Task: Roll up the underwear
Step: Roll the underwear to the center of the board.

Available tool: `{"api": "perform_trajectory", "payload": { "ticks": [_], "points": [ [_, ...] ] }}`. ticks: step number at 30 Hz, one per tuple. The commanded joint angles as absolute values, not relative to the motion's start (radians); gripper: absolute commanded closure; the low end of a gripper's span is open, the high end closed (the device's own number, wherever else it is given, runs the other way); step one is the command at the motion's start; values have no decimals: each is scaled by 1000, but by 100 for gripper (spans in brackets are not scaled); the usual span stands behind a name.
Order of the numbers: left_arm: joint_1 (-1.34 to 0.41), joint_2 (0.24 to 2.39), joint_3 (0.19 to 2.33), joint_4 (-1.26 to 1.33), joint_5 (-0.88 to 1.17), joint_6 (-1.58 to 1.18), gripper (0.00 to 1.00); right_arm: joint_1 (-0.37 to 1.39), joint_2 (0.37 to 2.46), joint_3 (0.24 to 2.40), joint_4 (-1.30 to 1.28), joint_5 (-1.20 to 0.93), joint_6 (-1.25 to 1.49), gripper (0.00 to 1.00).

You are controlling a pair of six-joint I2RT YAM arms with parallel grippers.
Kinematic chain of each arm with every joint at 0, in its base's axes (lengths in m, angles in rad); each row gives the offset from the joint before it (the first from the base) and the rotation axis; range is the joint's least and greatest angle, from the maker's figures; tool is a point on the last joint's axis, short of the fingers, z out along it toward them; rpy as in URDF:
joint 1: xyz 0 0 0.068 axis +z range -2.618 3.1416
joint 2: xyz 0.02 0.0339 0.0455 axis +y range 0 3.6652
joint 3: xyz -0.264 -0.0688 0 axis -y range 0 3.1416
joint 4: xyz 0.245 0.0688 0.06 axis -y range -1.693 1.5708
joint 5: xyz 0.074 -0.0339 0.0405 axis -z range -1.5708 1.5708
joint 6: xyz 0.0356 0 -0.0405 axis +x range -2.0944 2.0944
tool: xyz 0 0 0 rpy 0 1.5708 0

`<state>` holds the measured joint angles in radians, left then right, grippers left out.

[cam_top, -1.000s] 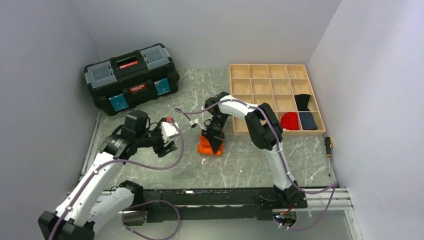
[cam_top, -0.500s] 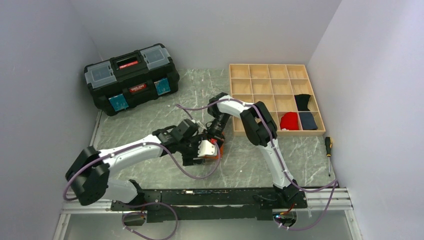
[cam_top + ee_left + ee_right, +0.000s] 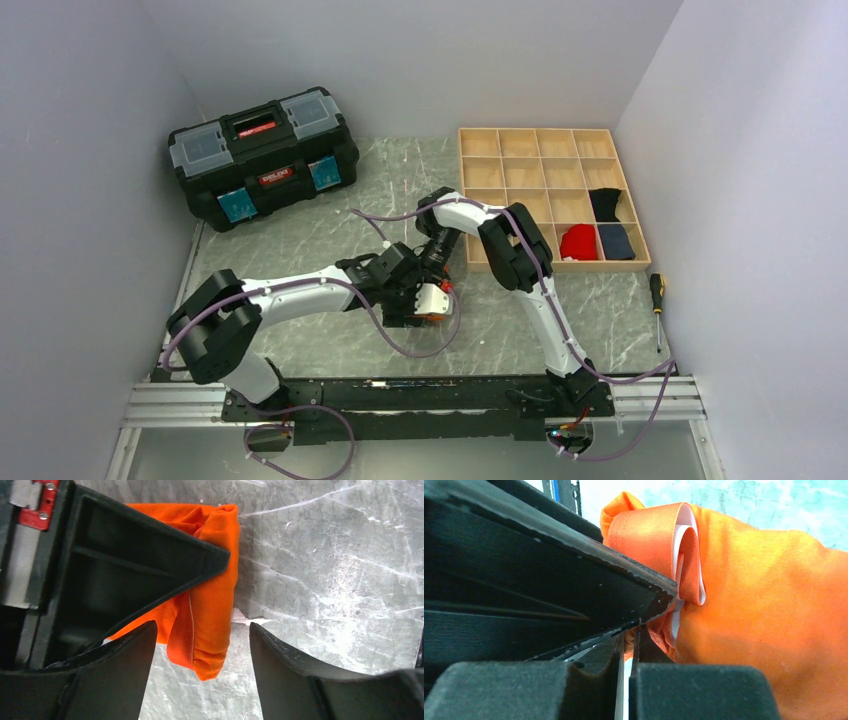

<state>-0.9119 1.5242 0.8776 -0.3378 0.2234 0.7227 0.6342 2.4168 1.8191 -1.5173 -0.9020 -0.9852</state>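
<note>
White arms [image 3: 300, 291], black joints — purple cables [image 3: 372, 216], black-fingered left gripper [image 3: 200, 630].

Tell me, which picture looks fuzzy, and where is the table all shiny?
Right wrist view: the black fingers up close are fuzzy, the underwear sharper. Left wrist view: white glare streaks the table. Top view: even light, soft shadows.

Underwear [image 3: 210, 615]: bright orange, with white edge trim.
Table [image 3: 330, 220]: grey marbled surface with white veining.
Toolbox [image 3: 263, 155]: black body, grey lid panels, red label, blue front panels.
Tray [image 3: 545, 130]: pale natural wood.
Cloths in the tray: red cloth [image 3: 578, 241], black cloth [image 3: 604, 204], navy cloth [image 3: 616, 241].
Screwdriver [image 3: 657, 300]: black and yellow handle.
Left arm [image 3: 290, 295] and right arm [image 3: 550, 310]: white links, black joints.
Cable [image 3: 385, 217]: purple.
Left gripper [image 3: 200, 630] and right gripper [image 3: 626, 650]: black.
Walls [image 3: 400, 60]: plain pale grey-lilac.
</note>
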Motion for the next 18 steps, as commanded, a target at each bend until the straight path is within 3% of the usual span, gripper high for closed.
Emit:
{"api": "perform_trajectory", "payload": {
  "ticks": [1,6,12,18],
  "points": [
    [-928,1556,910,-298,204,737,30,639,2453,1815,-1498,-861,-1031,100],
    [-928,1581,911,-300,224,722,39,640,2456,1818,-1496,-858,-1026,100],
    [-929,1611,922,-316,253,703,59,640,2459,1821,-1496,-857,-1022,99],
    [-928,1627,924,-350,291,696,86,627,2449,1821,-1493,-865,-1017,85]
  ]
}}
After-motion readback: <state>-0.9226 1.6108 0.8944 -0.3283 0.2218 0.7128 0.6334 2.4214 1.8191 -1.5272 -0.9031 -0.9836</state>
